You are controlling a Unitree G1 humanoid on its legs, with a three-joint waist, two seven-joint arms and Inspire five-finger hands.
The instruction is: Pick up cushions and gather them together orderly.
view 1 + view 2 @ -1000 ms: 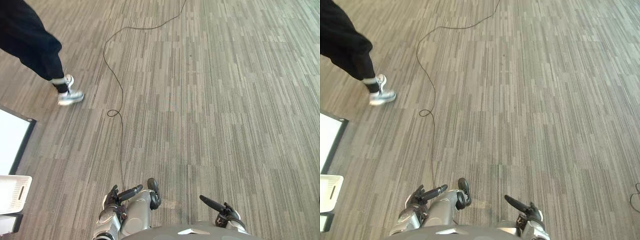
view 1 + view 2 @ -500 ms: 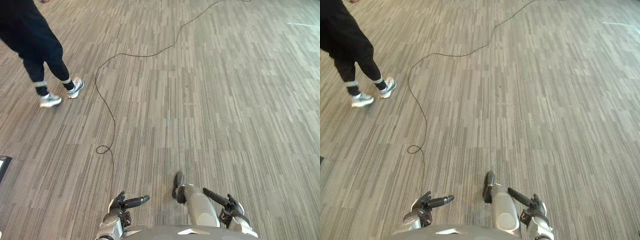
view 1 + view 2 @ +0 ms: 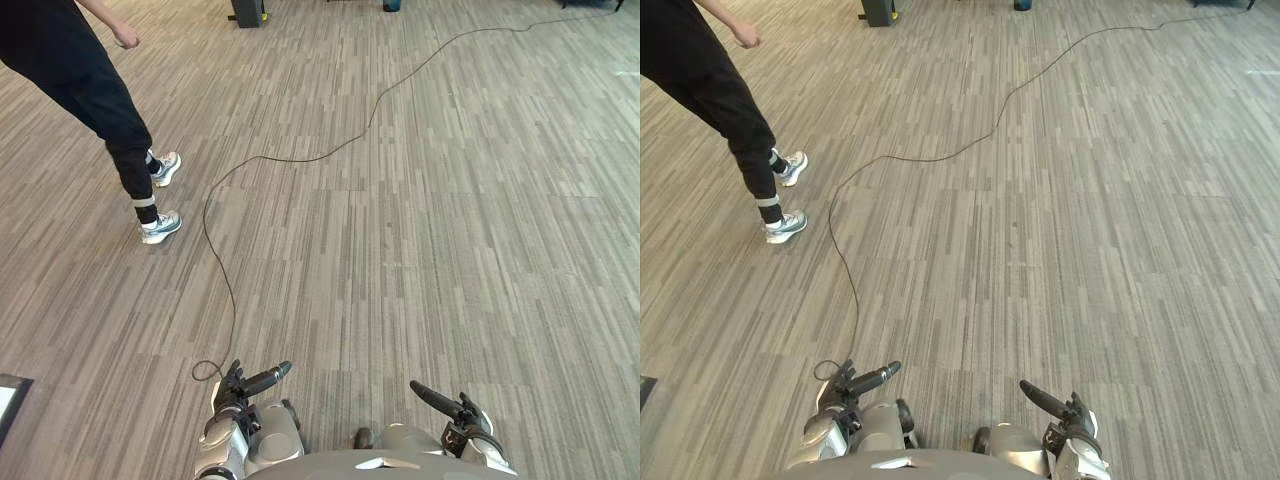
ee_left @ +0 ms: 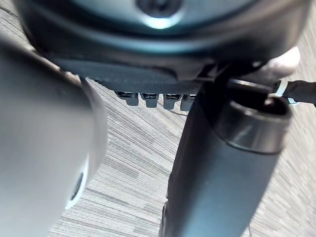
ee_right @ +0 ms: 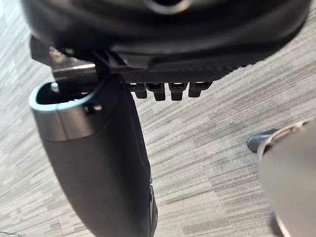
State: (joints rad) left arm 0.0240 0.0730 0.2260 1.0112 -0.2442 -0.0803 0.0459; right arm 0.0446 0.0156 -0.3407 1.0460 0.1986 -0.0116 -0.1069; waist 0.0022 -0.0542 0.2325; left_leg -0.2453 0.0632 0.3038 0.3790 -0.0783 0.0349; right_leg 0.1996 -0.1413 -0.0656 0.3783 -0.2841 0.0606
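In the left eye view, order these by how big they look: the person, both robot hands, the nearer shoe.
The person
Then left hand and right hand, which look alike
Then nearer shoe, though it is farther off

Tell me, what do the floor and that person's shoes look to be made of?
The floor looks like low-pile carpet tile or woven vinyl: matte grey, fine streaks in plank-like blocks. The shoes look like pale fabric or synthetic trainers with light soles; too small to say more.

The person (image 3: 95, 90) is cut off above the waist; a dark object (image 3: 247, 12) is cropped by the top edge.
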